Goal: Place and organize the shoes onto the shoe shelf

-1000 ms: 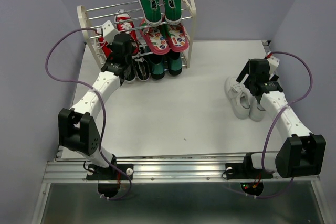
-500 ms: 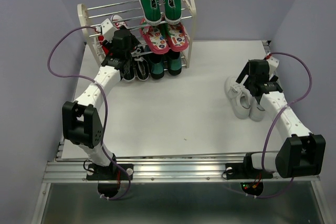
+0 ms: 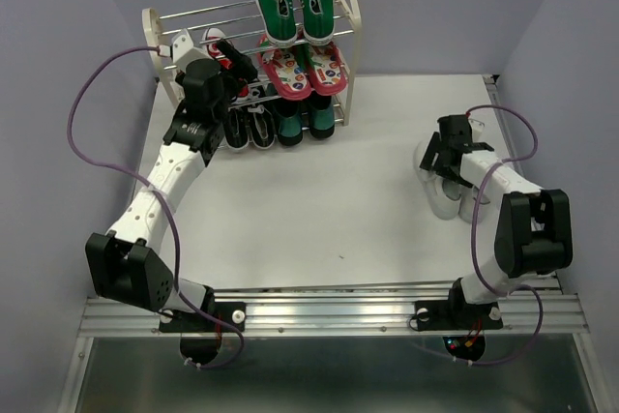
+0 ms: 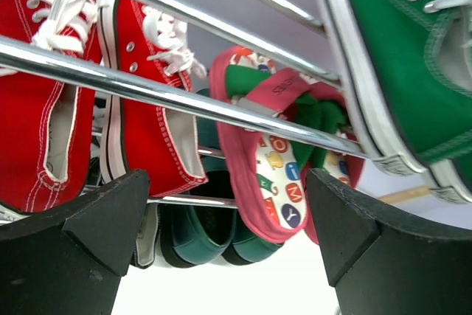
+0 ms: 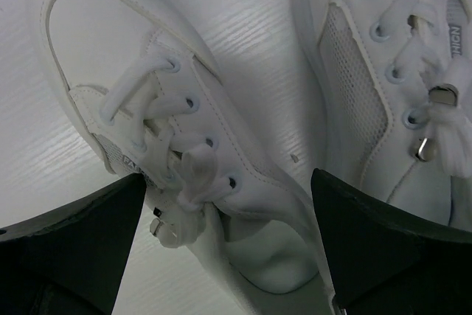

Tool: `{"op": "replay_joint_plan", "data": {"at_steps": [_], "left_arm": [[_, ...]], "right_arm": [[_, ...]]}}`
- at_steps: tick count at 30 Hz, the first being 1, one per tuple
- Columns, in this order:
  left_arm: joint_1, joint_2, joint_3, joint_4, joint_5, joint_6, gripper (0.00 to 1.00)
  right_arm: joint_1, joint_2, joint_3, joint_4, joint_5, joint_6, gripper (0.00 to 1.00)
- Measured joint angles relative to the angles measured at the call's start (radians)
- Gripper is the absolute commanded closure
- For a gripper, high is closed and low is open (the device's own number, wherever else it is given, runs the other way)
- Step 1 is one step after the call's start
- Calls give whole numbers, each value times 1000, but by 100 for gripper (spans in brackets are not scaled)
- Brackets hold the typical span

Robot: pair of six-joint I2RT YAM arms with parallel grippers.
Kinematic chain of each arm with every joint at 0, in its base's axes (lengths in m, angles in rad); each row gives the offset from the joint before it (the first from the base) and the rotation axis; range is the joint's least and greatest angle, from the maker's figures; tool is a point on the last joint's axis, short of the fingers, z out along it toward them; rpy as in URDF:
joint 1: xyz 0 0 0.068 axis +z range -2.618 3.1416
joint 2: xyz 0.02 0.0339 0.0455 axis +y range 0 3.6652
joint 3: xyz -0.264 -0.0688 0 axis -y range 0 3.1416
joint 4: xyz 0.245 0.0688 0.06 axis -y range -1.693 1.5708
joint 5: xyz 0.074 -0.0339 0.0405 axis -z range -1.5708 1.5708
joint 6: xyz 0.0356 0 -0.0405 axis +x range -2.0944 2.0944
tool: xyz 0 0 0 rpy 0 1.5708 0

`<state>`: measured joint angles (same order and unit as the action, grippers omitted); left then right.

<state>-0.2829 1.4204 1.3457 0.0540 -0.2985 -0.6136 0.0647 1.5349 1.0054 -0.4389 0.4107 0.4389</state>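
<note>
The shoe shelf [image 3: 350, 28] stands at the back left. Two red shoes [image 4: 144, 112] lie on its middle rods [image 4: 184, 95], mostly hidden behind my left arm in the top view. My left gripper [image 4: 225, 245] is open just in front of them, holding nothing; in the top view the left gripper [image 3: 235, 57] is level with the middle tier. Black shoes [image 3: 249, 129] sit on the bottom tier. A white pair [image 3: 443, 192] lies on the table at the right. My right gripper [image 5: 228, 248] hangs open over the laces of one white shoe [image 5: 184, 138], jaws either side of it.
Green sneakers [image 3: 295, 2] fill the top tier's right half. Pink patterned sandals [image 3: 308, 70] sit on the middle tier's right, dark green shoes [image 3: 308, 121] below them. The second white shoe [image 5: 398, 71] lies close beside the first. Purple walls enclose the table.
My left gripper has opened and let go of the red shoe on the middle tier, and its elbow has swung left. The right gripper has come down over the white pair.
</note>
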Motion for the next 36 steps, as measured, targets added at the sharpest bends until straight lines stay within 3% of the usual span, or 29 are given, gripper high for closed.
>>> {"op": "replay_joint_plan", "data": {"at_steps": [5, 14, 22, 25, 27, 30, 36], "left_arm": [[-6, -8, 24, -19, -1, 42, 1], [-5, 180, 101, -129, 21, 89, 1], [-3, 174, 117, -156, 29, 105, 1], [-3, 191, 146, -188, 28, 109, 1], [2, 216, 175, -202, 28, 108, 1], [9, 237, 194, -224, 32, 106, 1], [21, 184, 140, -209, 87, 91, 1]], "right_arm": [[0, 34, 33, -2, -24, -20, 0], [0, 71, 61, 24, -15, -69, 0], [0, 122, 61, 45, -53, -73, 6], [-3, 121, 58, 49, -86, -72, 17], [-6, 121, 56, 54, -115, -73, 43], [-6, 120, 48, 61, -154, -76, 99], [2, 106, 44, 47, -218, -91, 99]]}}
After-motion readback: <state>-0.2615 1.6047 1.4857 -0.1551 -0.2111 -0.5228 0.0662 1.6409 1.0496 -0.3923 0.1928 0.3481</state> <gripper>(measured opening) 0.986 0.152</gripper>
